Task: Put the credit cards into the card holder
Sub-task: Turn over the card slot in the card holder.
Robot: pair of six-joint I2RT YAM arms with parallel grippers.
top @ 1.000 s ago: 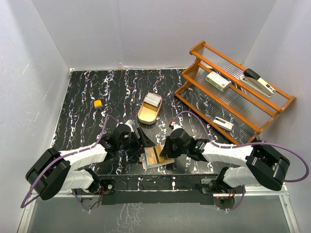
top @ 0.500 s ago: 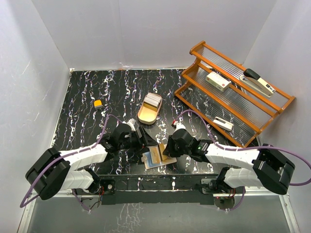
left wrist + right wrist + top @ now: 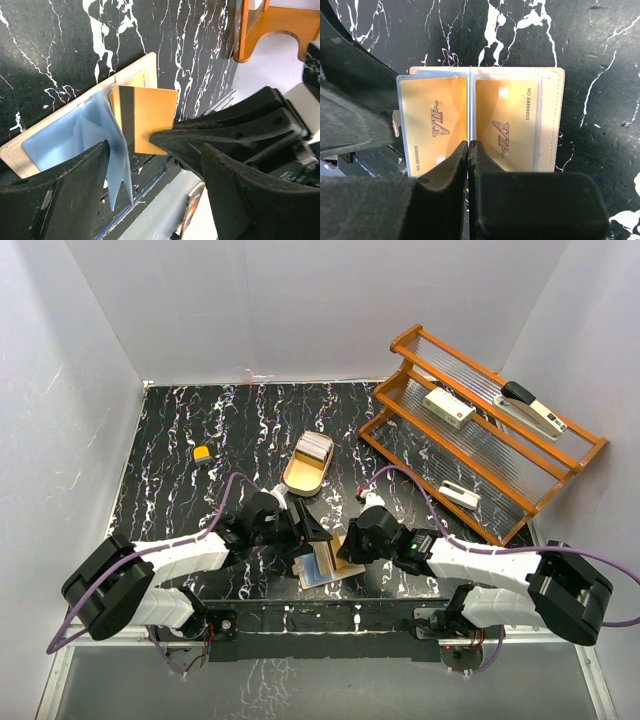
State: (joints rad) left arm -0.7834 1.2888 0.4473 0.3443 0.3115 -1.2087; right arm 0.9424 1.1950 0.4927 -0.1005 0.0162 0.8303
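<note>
**Card holder** (image 3: 559, 125). Tan and folding, it lay open and flat at the near edge of the black marbled table (image 3: 180, 420), between the two grippers.
- Contents: clear blue-tinted sleeves (image 3: 65, 142), one leaf standing up from the spine. Two gold VIP cards (image 3: 507, 127) sat inside sleeves.
- Handling, judged: light and soft-covered, so it would likely skid or fold shut if nudged. The sleeves looked thin and floppy. It would be better pinned at a leaf edge or the cover border than lifted.

**Right gripper** (image 3: 469, 147). The fingers were pressed together, with the tip at the fold line between the two sleeved cards. Whether a thin leaf was nipped between them could not be told. The arm reached in low from the right, wrist pitched down.

**Left gripper** (image 3: 312, 532). The fingers stood well apart with nothing held, poised just beside the upright leaf. The arm stretched in low from the left.

**Credit cards** (image 3: 313, 446). A pale stack lay in the gold oval tray (image 3: 292, 478) at mid-table, well apart from the holder.
- Handling, judged: light, stiff and slick, and awkward to lift when lying flat. Each is best taken by a short edge and fed square into a sleeve mouth.

**Wooden rack** (image 3: 400, 341). It stood at the far right.
</note>
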